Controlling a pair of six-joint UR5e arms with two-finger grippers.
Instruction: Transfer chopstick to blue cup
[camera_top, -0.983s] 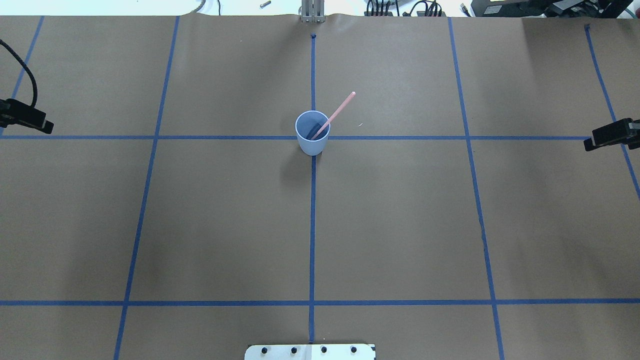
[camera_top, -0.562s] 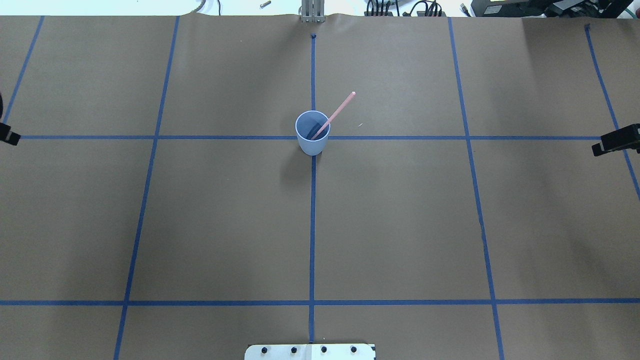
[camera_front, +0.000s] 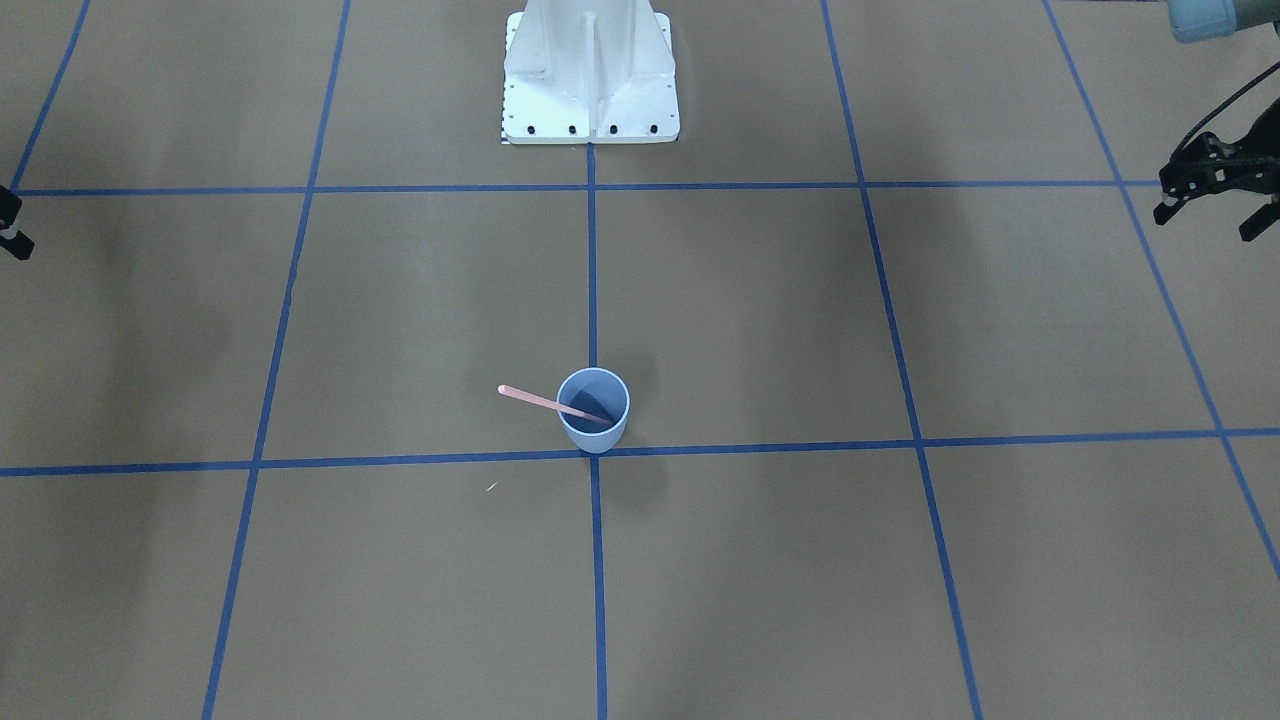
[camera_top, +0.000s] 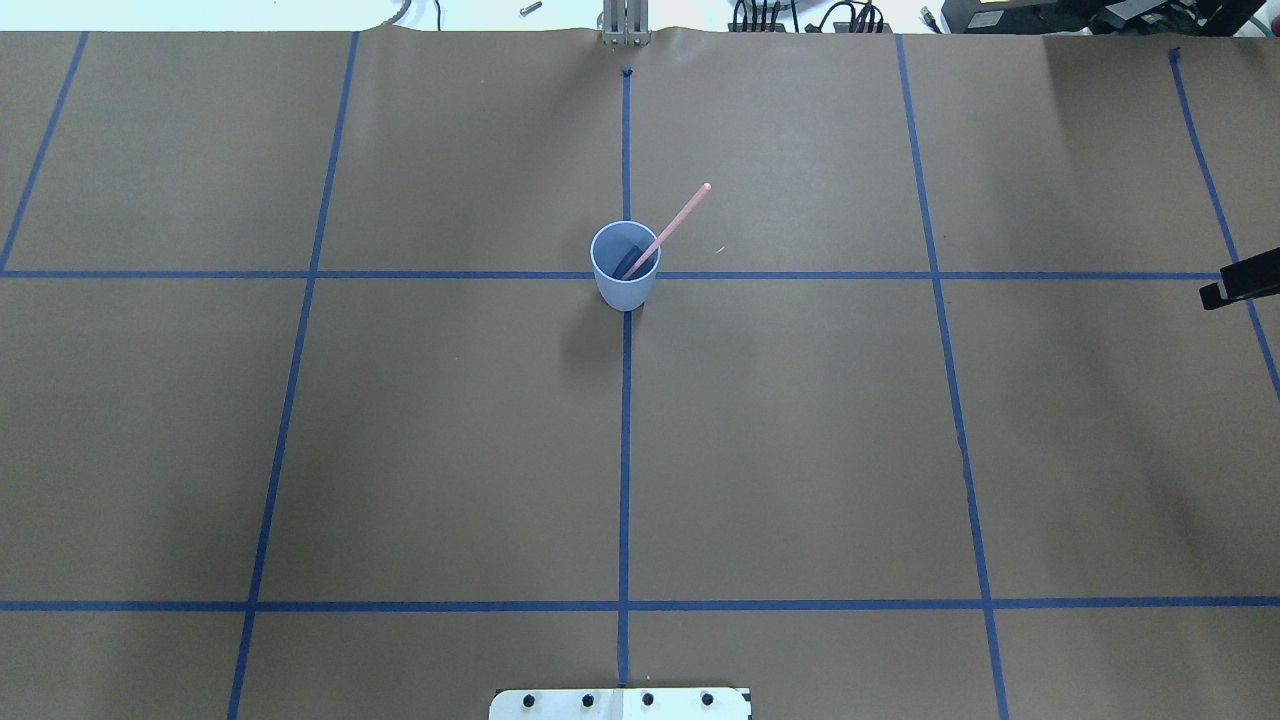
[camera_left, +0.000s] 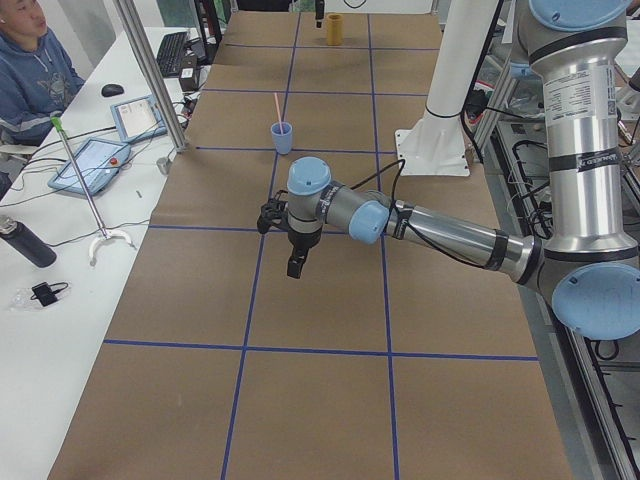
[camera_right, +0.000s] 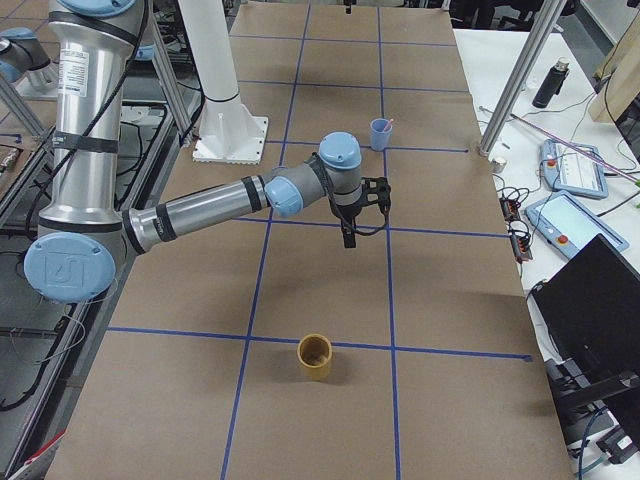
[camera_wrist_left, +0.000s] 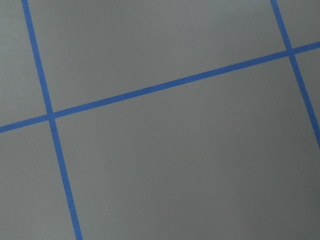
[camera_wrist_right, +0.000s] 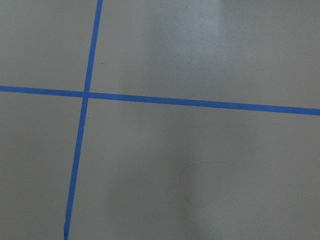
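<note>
Chopstick (camera_top: 680, 214) slanted in blue cup (camera_top: 625, 292) on tabletop (camera_top: 400, 450). Left gripper (camera_front: 1205, 220) spread wide, empty. Right gripper (camera_top: 1238, 283): open, empty.

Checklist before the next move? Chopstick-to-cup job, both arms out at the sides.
1. Chopstick in blue cup: ok. Its lower end is inside and it leans on the rim.
2. Cup upright on the table: ok.
3. Left gripper empty: ok. It is open with nothing between the fingers.
4. Right gripper open or shut: open. It shows clearly in the right view.
5. Both grippers apart from the cup: ok. Each is out at a table side.
6. Yellow cup out of the way: ok. It stands apart from the right arm.
</note>
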